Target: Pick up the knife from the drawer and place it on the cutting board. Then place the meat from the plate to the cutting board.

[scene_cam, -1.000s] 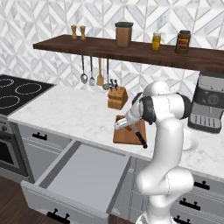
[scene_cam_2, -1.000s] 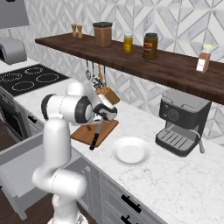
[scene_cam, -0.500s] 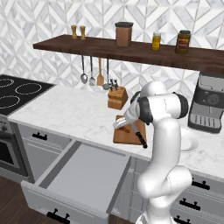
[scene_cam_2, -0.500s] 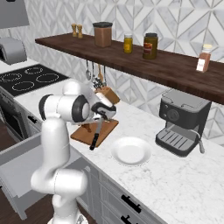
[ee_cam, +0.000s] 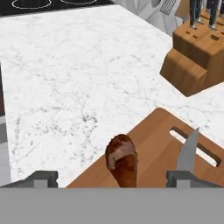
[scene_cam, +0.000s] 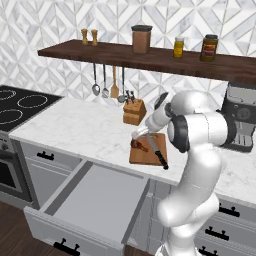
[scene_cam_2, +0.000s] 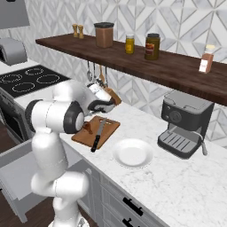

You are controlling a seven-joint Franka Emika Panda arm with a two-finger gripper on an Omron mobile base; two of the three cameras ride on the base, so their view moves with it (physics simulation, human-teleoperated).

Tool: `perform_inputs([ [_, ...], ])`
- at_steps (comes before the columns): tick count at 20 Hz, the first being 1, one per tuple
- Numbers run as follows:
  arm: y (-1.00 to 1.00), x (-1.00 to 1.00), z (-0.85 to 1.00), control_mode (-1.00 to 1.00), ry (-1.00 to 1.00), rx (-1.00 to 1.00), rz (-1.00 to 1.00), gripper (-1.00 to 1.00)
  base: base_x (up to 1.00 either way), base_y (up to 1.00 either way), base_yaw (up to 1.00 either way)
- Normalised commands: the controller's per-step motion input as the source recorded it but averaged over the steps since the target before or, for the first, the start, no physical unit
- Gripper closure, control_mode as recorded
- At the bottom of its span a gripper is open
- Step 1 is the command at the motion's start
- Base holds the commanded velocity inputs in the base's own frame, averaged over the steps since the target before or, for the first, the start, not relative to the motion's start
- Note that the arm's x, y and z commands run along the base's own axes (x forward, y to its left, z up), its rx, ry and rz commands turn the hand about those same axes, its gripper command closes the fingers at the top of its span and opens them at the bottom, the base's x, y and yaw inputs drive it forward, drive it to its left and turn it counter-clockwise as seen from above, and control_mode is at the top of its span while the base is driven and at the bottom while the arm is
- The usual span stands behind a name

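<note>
Meat (ee_cam: 122,161) & knife (scene_cam_2: 98,134) lie on cutting board (scene_cam_2: 111,129); hand (ee_cam: 113,178) spread wide, straddling meat.

meat (ee_cam: 122,161) and knife (scene_cam_2: 98,135) on cutting board (scene_cam_2: 106,132), plate (scene_cam_2: 133,153) beside

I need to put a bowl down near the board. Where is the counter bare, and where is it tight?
Bare marble lies between the stove and the cutting board, and right of the plate, in front of the coffee machine. It is crowded at the board: meat, knife, gripper and knife block.
</note>
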Motion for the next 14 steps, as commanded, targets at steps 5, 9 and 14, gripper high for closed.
perform_inputs([
  [5, 0.38, -0.6, 1.0, -1.0, -0.16, 0.0, 0.1, -1.0, 0.0, 0.0, 0.0],
  [9, 0.57, -0.49, 1.0, -1.0, -0.14, 0.0, 0.06, -1.0, 0.0, 0.0, 0.0],
  [14, 0.53, -0.47, 1.0, -1.0, -0.11, 0.05, 0.06, -1.0, 0.0, 0.0, 0.0],
])
